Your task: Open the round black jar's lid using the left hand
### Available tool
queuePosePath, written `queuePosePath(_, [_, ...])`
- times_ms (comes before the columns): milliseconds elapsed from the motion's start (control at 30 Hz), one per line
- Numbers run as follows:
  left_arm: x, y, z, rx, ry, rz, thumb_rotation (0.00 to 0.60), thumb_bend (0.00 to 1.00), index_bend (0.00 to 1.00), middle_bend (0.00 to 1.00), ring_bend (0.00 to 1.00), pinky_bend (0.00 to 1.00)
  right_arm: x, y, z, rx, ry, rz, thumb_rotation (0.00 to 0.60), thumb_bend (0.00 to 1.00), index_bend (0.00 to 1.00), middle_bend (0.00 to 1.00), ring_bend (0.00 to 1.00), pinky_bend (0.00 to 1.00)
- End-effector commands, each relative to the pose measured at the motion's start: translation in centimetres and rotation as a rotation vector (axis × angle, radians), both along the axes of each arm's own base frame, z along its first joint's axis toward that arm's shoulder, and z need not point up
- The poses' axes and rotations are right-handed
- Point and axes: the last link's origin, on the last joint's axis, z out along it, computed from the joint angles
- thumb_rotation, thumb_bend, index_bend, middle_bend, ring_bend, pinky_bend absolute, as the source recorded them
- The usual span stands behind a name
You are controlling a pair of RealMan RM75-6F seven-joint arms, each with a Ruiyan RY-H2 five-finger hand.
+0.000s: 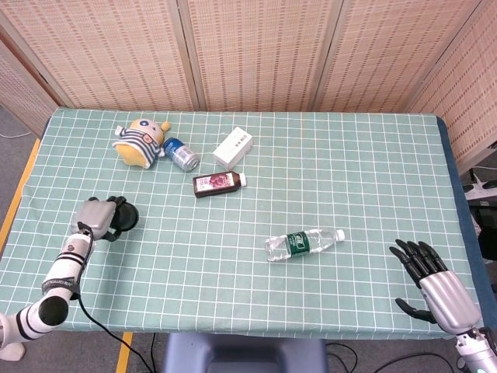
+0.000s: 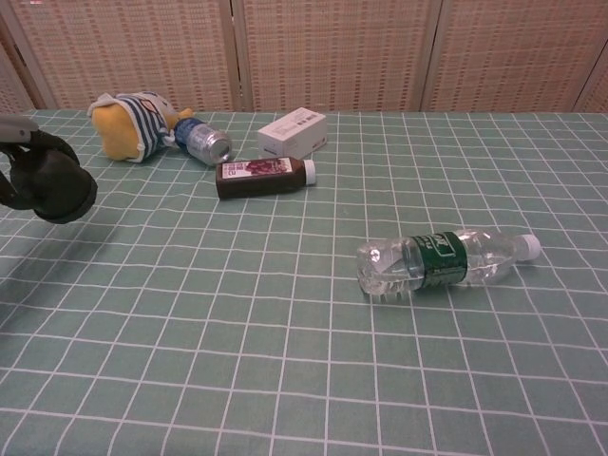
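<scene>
Near the left edge of the bench [image 1: 373, 155], the left hand [image 1: 95, 217] gripped a round black jar [image 1: 124, 218], its fingers wrapped over the jar's far side. From the chest view the jar [image 2: 55, 185] appeared tilted, one round face turned toward the camera, and held just above the green checked cloth, with a shadow beneath it. Whether the lid was on or off I could not tell.

At the near right corner the right hand [image 1: 433, 286] rested with its dark fingers spread and nothing in them.

Toward the far left corner lay a yellow stuffed toy [image 1: 141, 142] in a striped shirt, on its side. Touching it on the right was a blue and silver can [image 1: 181, 155], also lying down. Just right of the can sat a small white box [image 1: 233, 147], and close in front of the box lay a dark juice bottle [image 1: 219, 183] with a white cap, its cap pointing toward the right edge.

Well apart from these, nearer the middle of the bench and toward the front edge, a clear water bottle [image 1: 304, 243] with a green label lay on its side, its white cap pointing right.
</scene>
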Motion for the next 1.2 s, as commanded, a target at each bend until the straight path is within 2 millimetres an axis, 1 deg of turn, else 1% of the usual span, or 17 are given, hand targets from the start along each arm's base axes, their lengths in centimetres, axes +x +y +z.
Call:
queuePosePath(33, [0.4,-0.8,1.1,-0.165,-0.224,0.098,0.600,0.47,0.80,0.73,0.44,0.19,0.0,0.0,-0.1,0.003,-0.003,0.000,0.600,0.14,0.00,0.00,0.00,0.00])
queuePosePath(133, [0.1,-1.3,0.5,-0.262,-0.285,0.156,0.600,0.47,0.79,0.73,0.44,0.20,0.1,0.1,-0.1,0.006,-0.008,-0.001,0.600,0.14,0.00,0.00,0.00,0.00])
queuePosePath(233, [-0.4,-1.3,-0.1,-0.304,-0.246,0.128,0.600,0.47,0.77,0.71,0.43,0.20,0.1,0.1,-0.1,0.007,-0.008,0.000,0.600,0.14,0.00,0.00,0.00,0.00])
queuePosePath(333, [-0.4,-1.5,-0.8,-0.307,-0.199,0.070,0.600,0.47,0.77,0.70,0.42,0.19,0.1,0.1,0.0,0.004,-0.010,0.000,0.600,0.14,0.00,0.00,0.00,0.00])
queuePosePath(433, [-0.2,-1.8,-1.1,-0.302,-0.184,0.029,0.600,0.47,0.76,0.70,0.42,0.18,0.0,0.1,0.1,0.002,-0.011,-0.002,0.600,0.14,0.00,0.00,0.00,0.00])
queuePosePath(567, [-0.3,-2.1,-1.7,-0.286,-0.149,-0.030,0.600,0.47,0.76,0.70,0.42,0.17,-0.1,0.0,0.0,0.006,-0.009,-0.003,0.600,0.14,0.00,0.00,0.00,0.00])
queuePosePath(767, [-0.8,-2.5,-2.8,-0.302,-0.121,-0.055,0.600,0.47,0.76,0.70,0.42,0.17,-0.1,0.1,0.2,0.002,-0.012,-0.006,0.600,0.14,0.00,0.00,0.00,0.00])
queuePosePath(900, [-1.2,-2.4,-3.3,-0.306,-0.090,-0.068,0.600,0.47,0.76,0.70,0.42,0.17,-0.1,0.1,0.2,0.004,-0.012,-0.004,0.600,0.14,0.00,0.00,0.00,0.00])
queuePosePath(1100, [-1.7,-2.2,-3.6,-0.293,-0.066,-0.073,0.600,0.47,0.72,0.67,0.40,0.17,-0.1,0.1,0.1,0.008,-0.010,-0.006,0.600,0.14,0.00,0.00,0.00,0.00])
queuePosePath(1200, [-1.9,-2.2,-3.7,-0.289,-0.043,-0.090,0.600,0.47,0.67,0.63,0.37,0.17,-0.1,0.0,0.1,0.008,-0.009,-0.008,0.600,0.14,0.00,0.00,0.00,0.00])
